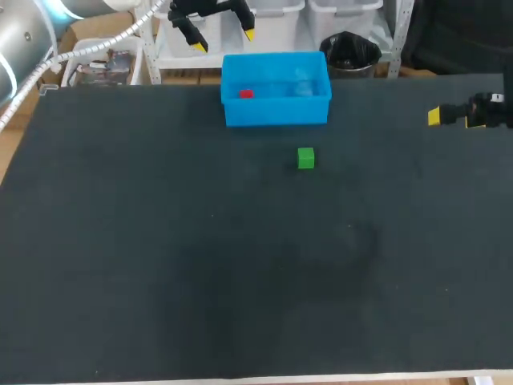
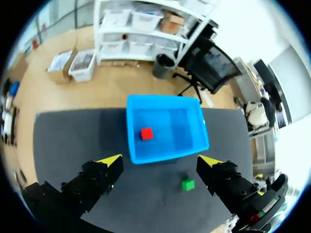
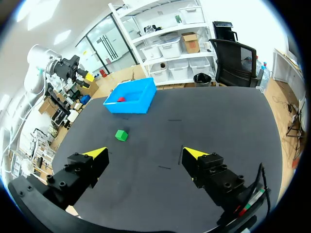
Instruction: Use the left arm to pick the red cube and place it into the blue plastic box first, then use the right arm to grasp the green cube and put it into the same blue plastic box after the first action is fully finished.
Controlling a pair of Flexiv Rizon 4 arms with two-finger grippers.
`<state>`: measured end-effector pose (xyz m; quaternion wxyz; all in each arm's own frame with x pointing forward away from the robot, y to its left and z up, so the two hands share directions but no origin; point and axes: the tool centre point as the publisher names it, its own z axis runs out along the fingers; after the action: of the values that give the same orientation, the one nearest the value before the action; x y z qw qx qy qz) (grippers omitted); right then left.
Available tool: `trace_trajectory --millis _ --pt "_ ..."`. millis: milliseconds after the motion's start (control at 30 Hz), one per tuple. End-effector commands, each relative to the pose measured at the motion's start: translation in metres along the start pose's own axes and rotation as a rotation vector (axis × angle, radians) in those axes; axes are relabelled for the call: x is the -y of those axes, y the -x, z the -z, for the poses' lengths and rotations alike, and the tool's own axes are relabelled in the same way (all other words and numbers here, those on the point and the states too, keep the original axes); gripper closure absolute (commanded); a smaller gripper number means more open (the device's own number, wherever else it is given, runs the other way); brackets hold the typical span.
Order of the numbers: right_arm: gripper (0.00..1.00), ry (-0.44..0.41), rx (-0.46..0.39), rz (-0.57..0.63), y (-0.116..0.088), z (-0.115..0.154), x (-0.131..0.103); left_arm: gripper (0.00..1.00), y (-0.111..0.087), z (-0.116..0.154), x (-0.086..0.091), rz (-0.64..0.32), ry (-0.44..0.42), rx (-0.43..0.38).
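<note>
The red cube (image 1: 246,94) lies inside the blue plastic box (image 1: 319,104), toward its left side, at the far middle of the table. My left gripper (image 1: 224,36) hangs open and empty above and behind the box's left end. From the left wrist view, the red cube (image 2: 146,134) lies in the box (image 2: 194,141) ahead of the open gripper (image 2: 161,161). The green cube (image 1: 305,158) rests on the mat just in front of the box. My right gripper (image 1: 439,117) stays at the far right, open and empty (image 3: 146,153), with the green cube (image 3: 121,135) well ahead of it.
The black mat (image 1: 240,273) covers the whole table, with wide bare room in front of the green cube. The table's front edge (image 1: 321,377) runs along the near side. My left arm's white cable (image 1: 96,46) hangs over the far left corner.
</note>
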<state>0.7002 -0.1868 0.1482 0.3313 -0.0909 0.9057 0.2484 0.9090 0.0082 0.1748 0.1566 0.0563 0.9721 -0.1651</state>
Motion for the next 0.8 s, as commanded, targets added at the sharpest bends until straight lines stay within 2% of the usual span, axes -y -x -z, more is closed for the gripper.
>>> trace_trajectory --millis 33,67,233,400,500,800 --pt "0.00 -0.003 -0.001 -0.001 0.000 0.000 -0.001 0.00 -0.027 0.015 -0.009 -0.160 -0.083 0.200" --pt "0.00 -0.003 -0.001 -0.001 0.000 0.000 -0.001 0.00 -0.030 0.018 -0.010 -0.191 -0.119 0.219" --pt "0.00 -0.003 -0.001 -0.001 0.000 0.000 -0.001 0.00 -0.047 0.025 -0.017 -0.367 -0.167 0.301" --pt "0.00 -0.003 -0.001 -0.001 0.000 0.000 -0.001 0.00 -0.065 0.032 -0.029 -0.535 -0.219 0.341" --pt "0.00 -0.003 -0.001 -0.001 0.000 0.000 -0.001 0.00 -0.073 0.028 -0.043 -0.638 -0.119 0.405" --pt "0.00 -0.003 -0.001 -0.001 0.000 0.000 -0.001 0.00 -0.073 0.028 -0.043 -0.638 -0.119 0.405"
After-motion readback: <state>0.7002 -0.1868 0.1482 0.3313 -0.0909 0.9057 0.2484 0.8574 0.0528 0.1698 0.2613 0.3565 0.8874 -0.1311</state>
